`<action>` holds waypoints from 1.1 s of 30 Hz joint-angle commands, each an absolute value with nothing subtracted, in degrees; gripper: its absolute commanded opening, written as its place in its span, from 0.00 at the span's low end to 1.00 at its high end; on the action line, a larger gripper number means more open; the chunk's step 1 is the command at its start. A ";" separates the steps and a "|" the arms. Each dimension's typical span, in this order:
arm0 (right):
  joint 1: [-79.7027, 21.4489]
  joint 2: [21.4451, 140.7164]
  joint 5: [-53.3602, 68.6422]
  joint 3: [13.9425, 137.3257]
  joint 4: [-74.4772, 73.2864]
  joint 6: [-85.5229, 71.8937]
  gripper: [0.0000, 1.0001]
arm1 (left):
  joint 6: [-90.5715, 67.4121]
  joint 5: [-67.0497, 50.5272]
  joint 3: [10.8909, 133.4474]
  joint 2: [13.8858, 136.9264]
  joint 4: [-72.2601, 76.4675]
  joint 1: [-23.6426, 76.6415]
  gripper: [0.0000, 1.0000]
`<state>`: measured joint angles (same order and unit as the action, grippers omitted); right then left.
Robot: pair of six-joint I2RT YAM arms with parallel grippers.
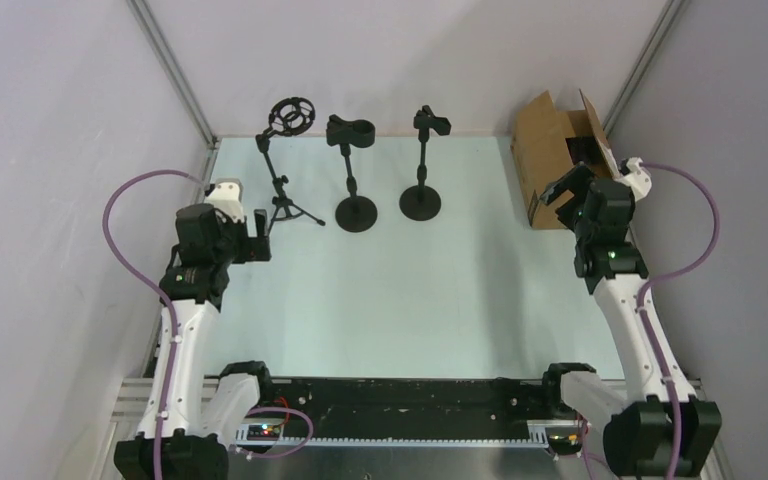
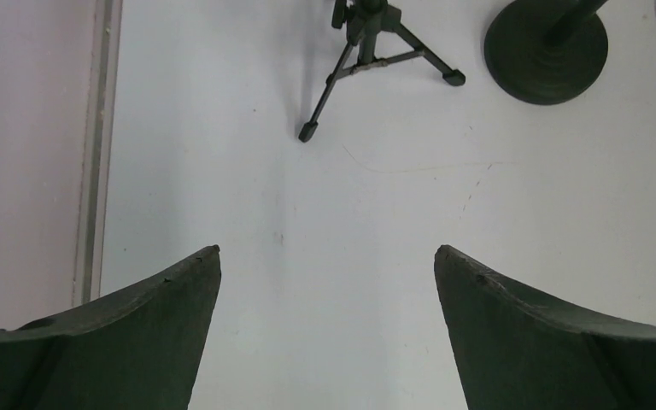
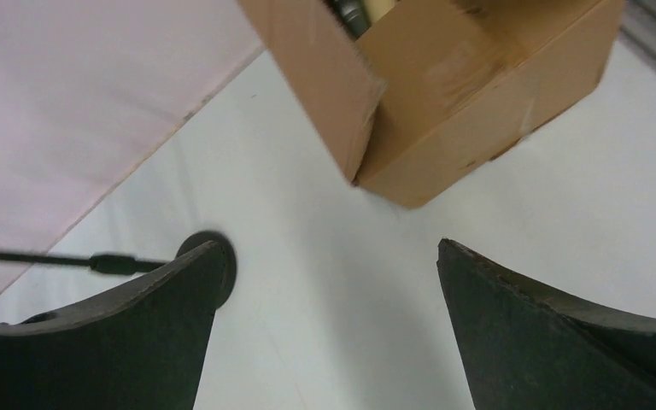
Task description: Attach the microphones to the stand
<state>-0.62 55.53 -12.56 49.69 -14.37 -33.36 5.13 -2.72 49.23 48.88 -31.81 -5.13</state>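
L gripper (image 2: 327,249) spread wide, empty, over table (image 1: 410,290) near tripod stand (image 1: 282,178). R gripper (image 3: 330,243) spread wide, empty, beside cardboard box (image 1: 545,160). The mics (image 3: 360,10) barely show inside box. Two round-base stands (image 1: 355,212) (image 1: 420,203) at back.

Three stands were counted on the tabletop (image 1: 410,290): one tripod stand (image 1: 283,205) and two round-based, the middle stand (image 1: 356,213) and the right-hand stand (image 1: 420,203). One cardboard box (image 1: 545,150) was counted, and two end effectors: left end effector (image 2: 327,252), right end effector (image 3: 329,248). Microphones (image 3: 354,13) inside the box could not be counted.
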 commanded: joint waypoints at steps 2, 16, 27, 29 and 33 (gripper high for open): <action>4.77 62.70 -12.92 56.02 -15.38 -32.85 1.00 | 6.05 -4.56 54.66 50.36 -36.26 -5.44 0.98; 6.85 76.35 -7.64 57.29 -0.71 -31.08 0.80 | 6.86 -6.81 58.74 49.92 -40.69 -5.45 0.98; 6.16 85.85 -8.46 62.33 2.53 -29.40 0.48 | 7.00 -6.87 57.90 49.72 -40.66 -5.46 0.98; 5.43 87.28 -9.03 63.93 1.88 -29.17 0.40 | 6.96 -6.68 57.60 49.82 -40.63 -5.40 0.98; 3.66 87.87 -9.84 66.54 -1.73 -29.31 0.10 | 7.12 -6.46 56.80 49.71 -40.65 -5.40 0.98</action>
